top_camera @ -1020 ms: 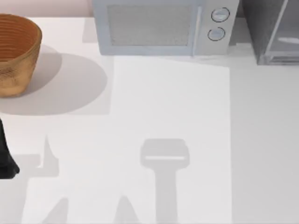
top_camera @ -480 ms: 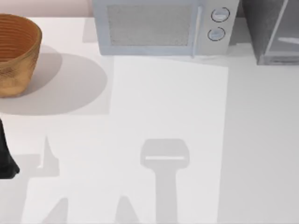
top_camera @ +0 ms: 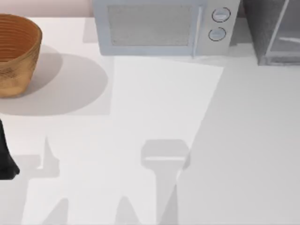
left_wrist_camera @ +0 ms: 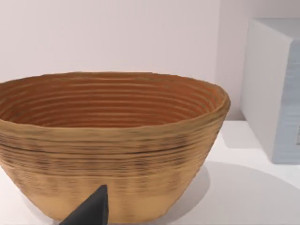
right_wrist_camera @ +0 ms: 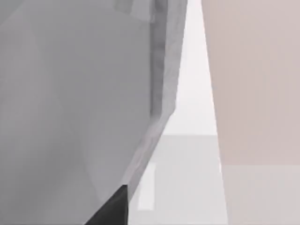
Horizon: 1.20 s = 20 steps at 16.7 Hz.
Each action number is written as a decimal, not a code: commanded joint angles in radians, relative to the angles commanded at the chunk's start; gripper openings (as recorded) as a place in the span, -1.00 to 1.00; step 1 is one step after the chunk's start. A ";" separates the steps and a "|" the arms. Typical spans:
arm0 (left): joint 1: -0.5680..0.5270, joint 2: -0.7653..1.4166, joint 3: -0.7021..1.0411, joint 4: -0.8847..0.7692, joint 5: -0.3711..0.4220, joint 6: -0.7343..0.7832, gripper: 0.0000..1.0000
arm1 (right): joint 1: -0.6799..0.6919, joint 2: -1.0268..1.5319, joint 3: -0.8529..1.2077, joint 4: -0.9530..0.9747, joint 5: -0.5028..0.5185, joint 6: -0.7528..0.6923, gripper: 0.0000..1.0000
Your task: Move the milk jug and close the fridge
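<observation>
Fridge (top_camera: pixel 274 33) sits at the surface's (top_camera: pixel 154 103) back right corner, speckled dark-grey wall w/ pale glassy door panel; the right wrist view looks close along that pale door panel (right_wrist_camera: pixel 75 103), a dark fingertip (right_wrist_camera: pixel 112 211) low in frame. Right end effector: can't tell if spread or pressed together. Left arm (top_camera: pixel 5 154) parked at the left edge, facing the woven basket (left_wrist_camera: pixel 108 145) at back left. Light-grey microwave (top_camera: pixel 164 26) w/ two knobs stands between basket & fridge.

Bright, even light; soft grey shadows
</observation>
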 joint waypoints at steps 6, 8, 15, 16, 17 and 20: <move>0.000 0.000 0.000 0.000 0.000 0.000 1.00 | 0.273 -0.047 -0.090 0.083 0.226 0.179 1.00; 0.000 0.000 0.000 0.000 0.000 0.000 1.00 | 0.347 -0.070 -0.112 0.117 0.285 0.221 1.00; 0.000 0.000 0.000 0.000 0.000 0.000 1.00 | 0.714 -0.150 -0.204 0.241 0.571 0.467 1.00; 0.000 0.000 0.000 0.000 0.000 0.000 1.00 | 0.741 -0.159 -0.220 0.255 0.593 0.491 1.00; 0.000 0.000 0.000 0.000 0.000 0.000 1.00 | 0.758 -0.166 -0.232 0.265 0.606 0.505 1.00; 0.000 0.000 0.000 0.000 0.000 0.000 1.00 | 0.763 -0.168 -0.236 0.268 0.609 0.509 1.00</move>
